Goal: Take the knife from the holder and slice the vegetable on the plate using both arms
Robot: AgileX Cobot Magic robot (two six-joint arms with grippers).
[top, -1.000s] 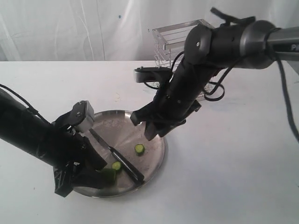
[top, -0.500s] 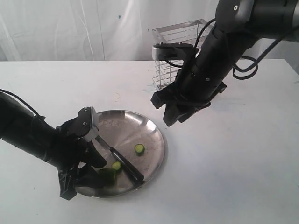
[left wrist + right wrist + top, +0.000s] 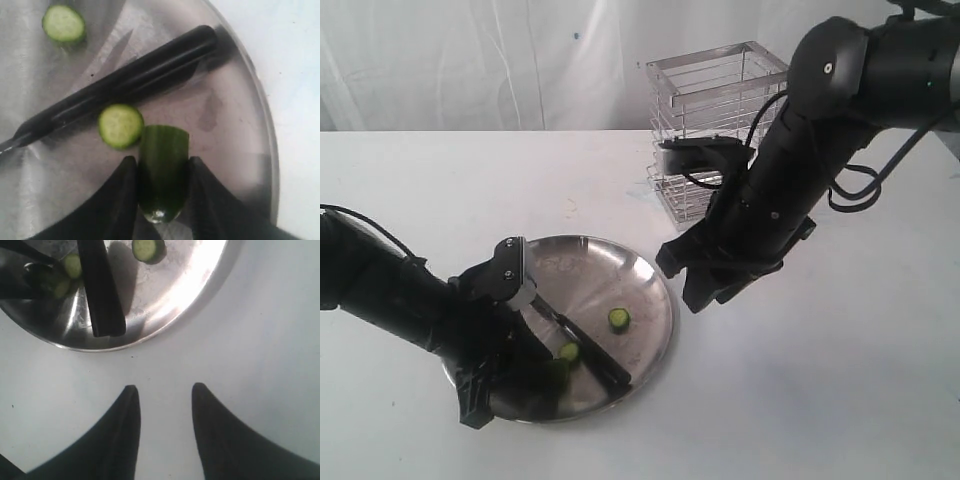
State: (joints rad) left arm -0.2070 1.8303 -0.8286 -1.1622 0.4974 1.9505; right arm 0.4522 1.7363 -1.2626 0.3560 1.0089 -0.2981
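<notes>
Because the vegetable [image 3: 162,172] is a short, glossy, rounded stub caught only by its sides, the likeliest failure in my judgement is that it squirts out from the grip or rolls on the slick metal once a blade bears down on it. The left pincer [image 3: 162,160] is closed around it, one finger [image 3: 122,200] against each flank. The cut end pokes out just past the fingertips, so little of it is left to slice without the blade meeting the fingers. A loose slice [image 3: 120,126] lies touching that cut end, just ahead of one fingertip, and could be shoved about. A second slice [image 3: 63,23] sits well beyond. The knife [image 3: 125,85] lies flat and unheld across the plate [image 3: 240,125], ahead of the left pincer's tips and near the stub without touching it. A handle lying flush on shiny steel gives fingers little to get under, so a grab there could skid or drag the plate along the table [image 3: 250,365]. The right pincer [image 3: 165,387] stands open and empty over bare table, just off the plate's rim, with the butt of the knife handle ahead of its tips. The holder [image 3: 720,90] stands apart, behind that arm.
</notes>
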